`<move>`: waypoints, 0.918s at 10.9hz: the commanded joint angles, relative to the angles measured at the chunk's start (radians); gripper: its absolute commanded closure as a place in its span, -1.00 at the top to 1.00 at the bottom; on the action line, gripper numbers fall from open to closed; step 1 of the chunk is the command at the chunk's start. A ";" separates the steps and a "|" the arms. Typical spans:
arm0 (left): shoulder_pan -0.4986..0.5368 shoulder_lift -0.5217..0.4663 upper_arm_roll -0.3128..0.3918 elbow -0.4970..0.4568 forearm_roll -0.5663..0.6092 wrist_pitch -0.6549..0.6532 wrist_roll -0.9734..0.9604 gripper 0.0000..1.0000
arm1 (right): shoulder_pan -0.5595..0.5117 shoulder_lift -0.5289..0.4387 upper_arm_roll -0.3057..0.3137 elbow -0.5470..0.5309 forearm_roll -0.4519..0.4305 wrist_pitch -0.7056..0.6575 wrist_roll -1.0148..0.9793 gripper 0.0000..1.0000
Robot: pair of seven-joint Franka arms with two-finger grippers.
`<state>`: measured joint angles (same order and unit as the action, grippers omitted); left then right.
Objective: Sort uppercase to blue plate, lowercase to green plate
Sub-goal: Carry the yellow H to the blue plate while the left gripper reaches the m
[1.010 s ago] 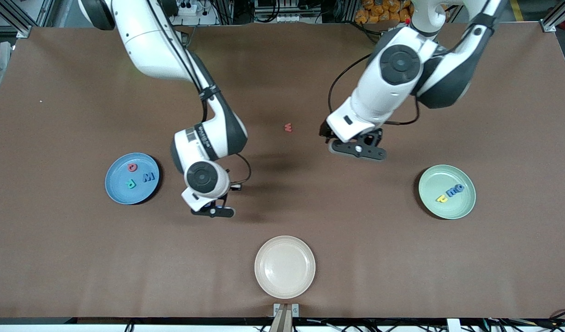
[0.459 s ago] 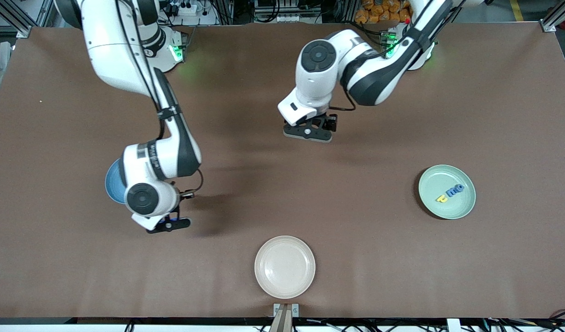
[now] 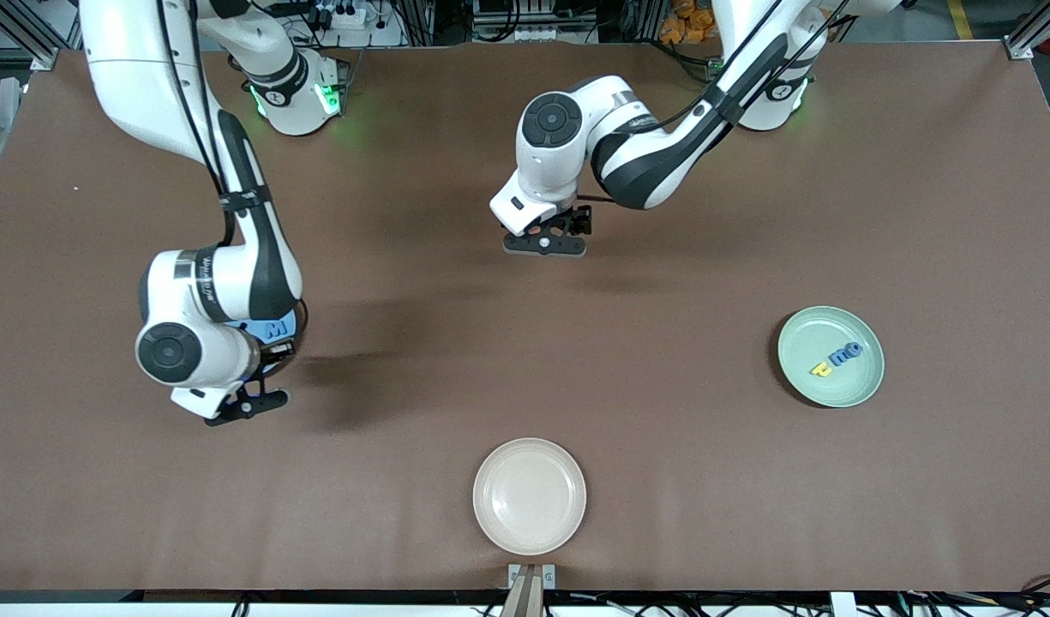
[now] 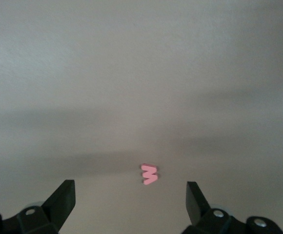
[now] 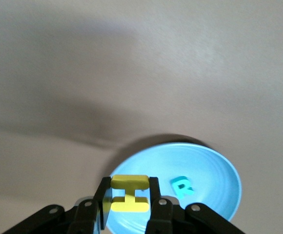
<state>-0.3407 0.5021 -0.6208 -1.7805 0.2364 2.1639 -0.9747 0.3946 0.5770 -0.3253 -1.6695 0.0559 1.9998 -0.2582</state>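
My right gripper [image 5: 129, 184] is shut on the yellow capital H [image 5: 130, 195] and holds it in the air over the blue plate [image 5: 210, 168]. The teal R [image 5: 182, 186] lies in that plate. In the front view the right hand [image 3: 249, 403] hides most of the blue plate [image 3: 291, 324], and only the blue capital M [image 3: 275, 329] shows. My left gripper [image 4: 130, 202] hangs open over the red lowercase w [image 4: 149, 174], which lies on the bare table between its fingers. The green plate [image 3: 820, 330] holds a yellow letter [image 3: 820, 369] and two blue ones [image 3: 849, 352].
An empty cream plate [image 3: 530, 495] sits near the table's front edge, midway between the two arms. The brown tabletop [image 3: 662, 428] is otherwise bare.
My right arm has swung toward its own end of the table with the H and now hangs over the blue plate. My left arm has moved over the red w and hides it in the front view.
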 commanded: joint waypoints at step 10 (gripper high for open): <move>-0.092 0.185 0.032 -0.083 0.210 0.201 -0.355 0.95 | -0.068 -0.206 -0.040 -0.561 0.082 0.389 -0.260 -0.77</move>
<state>-0.4019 0.6690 -0.6102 -1.8703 0.3924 2.3431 -1.2722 0.3328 0.4221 -0.3770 -2.1811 0.0800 2.3982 -0.4976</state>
